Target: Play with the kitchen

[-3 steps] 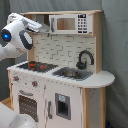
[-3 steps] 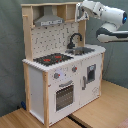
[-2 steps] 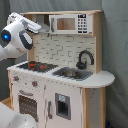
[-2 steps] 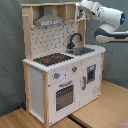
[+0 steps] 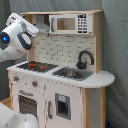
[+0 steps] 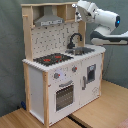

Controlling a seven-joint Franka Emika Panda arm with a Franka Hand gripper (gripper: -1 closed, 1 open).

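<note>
A: Nothing much moved since the earlier frames. Arm (image 5: pixel 17 37) stayed raised but shifted and turned a little, and the kitchen (image 6: pixel 50 85) had not shifted.

B: Where was the kitchen?

A: Standing upright on the tabletop, long axis vertical. Its counter ran sideways, from the hob (image 5: pixel 35 65) on the first exterior view's left to the sink (image 5: pixel 72 74) and faucet (image 5: pixel 84 59) on the first exterior view's right.

B: And the gripper?

A: Gripper (image 6: pixel 76 7) was high up, level with the top shelf. In the second exterior view it overlapped the upper right corner of the frame. In the first exterior view the arm sat on the left, in front of the hood (image 5: pixel 42 25). My read: it hung out in front of the kitchen, not over the counter. Contact with the shelf could not be told.

B: Wide or narrow?

A: Wide, and nothing showed in its hold.

B: So which way to the playable parts?

A: Down and in towards the front face. The knobs (image 6: pixel 56 76) and oven door (image 6: pixel 64 95) lay well below it. The hob and faucet sat lower too, further in. Only one arm, so no choice there. The likely next move was a descent before any reach.
</note>
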